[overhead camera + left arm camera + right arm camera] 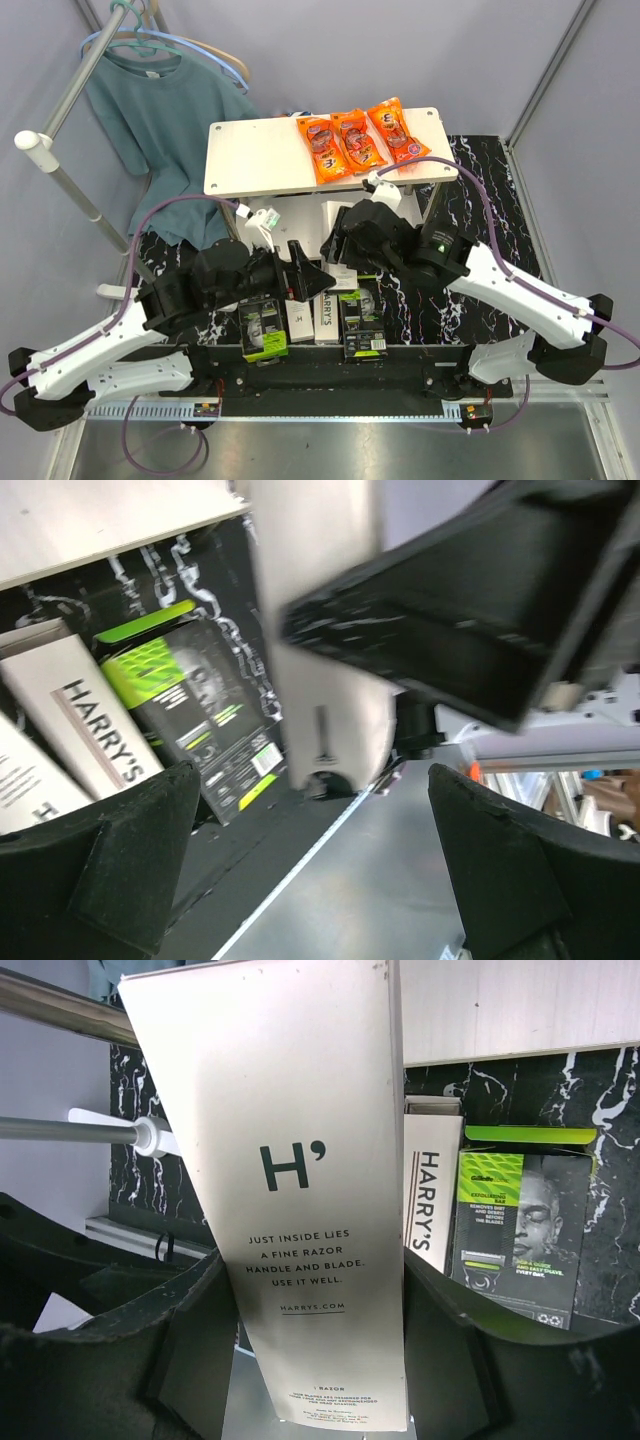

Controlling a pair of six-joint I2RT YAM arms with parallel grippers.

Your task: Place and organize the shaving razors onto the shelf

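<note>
The right gripper (320, 1360) clamps one white razor box (305, 1160) just in front of the shelf (255, 155). The left gripper (310, 880) gapes wide, empty. The other four razor boxes (312, 322) lie on the table (480, 175). No razor shows on the shelf, so nearly everything remains.

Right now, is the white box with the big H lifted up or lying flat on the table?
Lifted: the right gripper clamps the white box by its sides, upright, with the table behind it.
</note>
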